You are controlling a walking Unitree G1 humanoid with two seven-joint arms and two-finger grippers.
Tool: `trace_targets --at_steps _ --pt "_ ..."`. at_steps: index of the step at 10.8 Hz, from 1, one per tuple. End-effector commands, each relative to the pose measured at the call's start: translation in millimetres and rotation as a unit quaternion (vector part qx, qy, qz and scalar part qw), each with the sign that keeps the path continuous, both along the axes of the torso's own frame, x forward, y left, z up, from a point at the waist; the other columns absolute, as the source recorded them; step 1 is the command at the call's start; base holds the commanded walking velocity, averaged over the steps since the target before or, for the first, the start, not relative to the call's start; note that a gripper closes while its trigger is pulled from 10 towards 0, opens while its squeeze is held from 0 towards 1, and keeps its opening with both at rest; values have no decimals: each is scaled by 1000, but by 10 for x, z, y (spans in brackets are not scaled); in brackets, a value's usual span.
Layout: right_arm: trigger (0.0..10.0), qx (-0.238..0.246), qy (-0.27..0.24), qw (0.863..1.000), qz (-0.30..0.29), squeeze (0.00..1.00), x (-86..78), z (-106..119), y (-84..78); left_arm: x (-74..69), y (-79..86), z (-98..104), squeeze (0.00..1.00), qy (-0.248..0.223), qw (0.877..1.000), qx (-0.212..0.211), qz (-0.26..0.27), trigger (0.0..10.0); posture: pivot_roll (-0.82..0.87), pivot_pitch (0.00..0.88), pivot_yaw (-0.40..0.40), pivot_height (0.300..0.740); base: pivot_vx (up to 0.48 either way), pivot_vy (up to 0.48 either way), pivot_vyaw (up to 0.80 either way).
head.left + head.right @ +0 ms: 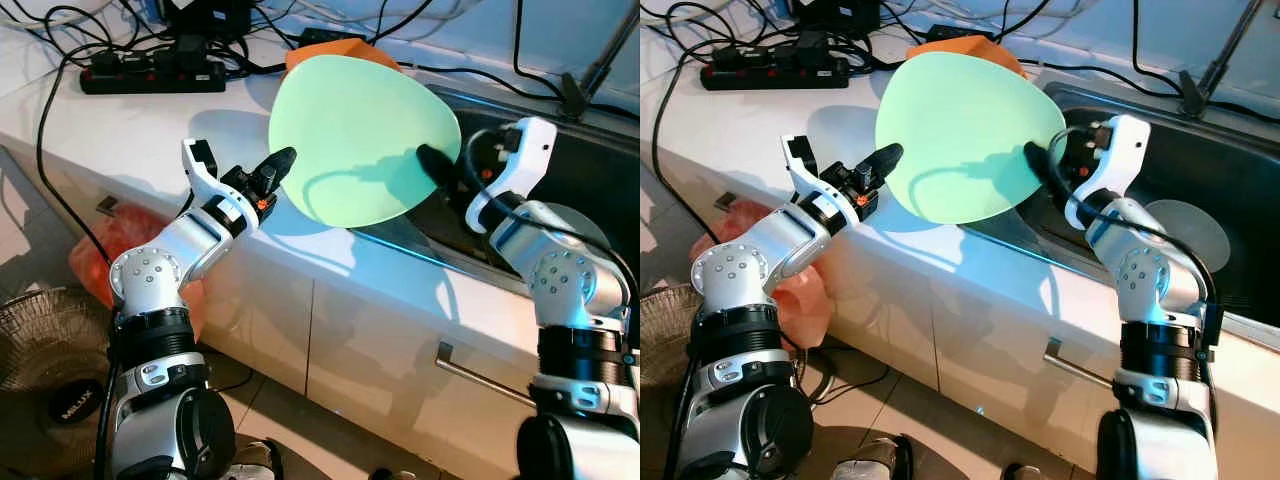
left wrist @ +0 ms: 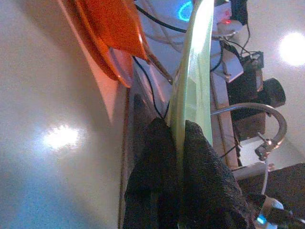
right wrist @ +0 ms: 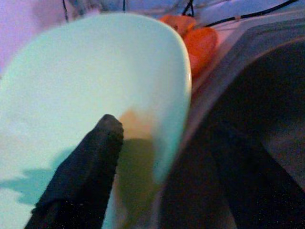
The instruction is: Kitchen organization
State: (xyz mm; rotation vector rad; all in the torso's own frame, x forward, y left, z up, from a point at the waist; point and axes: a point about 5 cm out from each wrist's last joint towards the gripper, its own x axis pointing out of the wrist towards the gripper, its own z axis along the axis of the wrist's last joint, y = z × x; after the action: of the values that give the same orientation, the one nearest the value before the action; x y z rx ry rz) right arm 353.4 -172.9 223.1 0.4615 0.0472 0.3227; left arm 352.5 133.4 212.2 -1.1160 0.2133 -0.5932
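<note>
Centrally, a white counter [image 1: 120, 130] runs beside a dark sink [image 1: 600, 180], and a pale green plate [image 1: 360, 140] is held tilted above the counter's sink-side edge, clear of the surface. An orange plate [image 1: 335, 50] lies behind it, with a black power strip [image 1: 150, 75] toward the counter's far edge. Judged stiff, light and smooth, the green plate may slip; its rim is the natural hold. Left gripper [image 2: 178, 157] is clamped on the rim, forearm angled up from the counter front. Right gripper [image 1: 432, 165] reaches from the sink side, one finger lying on the plate's face; whether it pinches cannot be told.
</note>
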Motion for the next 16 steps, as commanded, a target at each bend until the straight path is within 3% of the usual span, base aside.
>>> trace_targets --at_steps 1,5,9,10,11,12,13,16 --pt "0 24 -1 1000 -1 0 11 54 -22 -27 -53 178 0 -48 999 -15 -18 0 86 91 5 740 0 0 0" --pt "0 143 30 988 49 0 -23 78 28 -53 -15 -7 0 -33 999 -14 -24 0 82 88 7 740 0 0 0" --pt "0 142 29 986 80 0 -98 103 -27 32 174 -39 0 -30 999 3 13 0 81 87 8 740 0 0 0" --pt "0 140 29 987 77 0 -103 100 -55 46 211 -50 0 -29 999 8 20 1059 80 88 8 740 0 0 0" --pt "0 141 29 987 76 0 -107 98 -68 41 214 -57 0 -29 999 6 17 2745 80 89 10 740 0 0 0" --pt "0 141 29 987 76 0 -111 99 -68 30 205 -67 0 -28 1000 7 12 2745 82 90 10 740 0 0 0" --pt "0 140 30 987 76 0 -111 94 -68 21 197 -97 0 -26 1000 15 10 3490 85 92 10 740 0 0 0" --pt "0 136 35 987 76 0 -103 69 -53 27 188 -102 0 -27 999 17 8 3373 85 93 10 740 0 0 0"
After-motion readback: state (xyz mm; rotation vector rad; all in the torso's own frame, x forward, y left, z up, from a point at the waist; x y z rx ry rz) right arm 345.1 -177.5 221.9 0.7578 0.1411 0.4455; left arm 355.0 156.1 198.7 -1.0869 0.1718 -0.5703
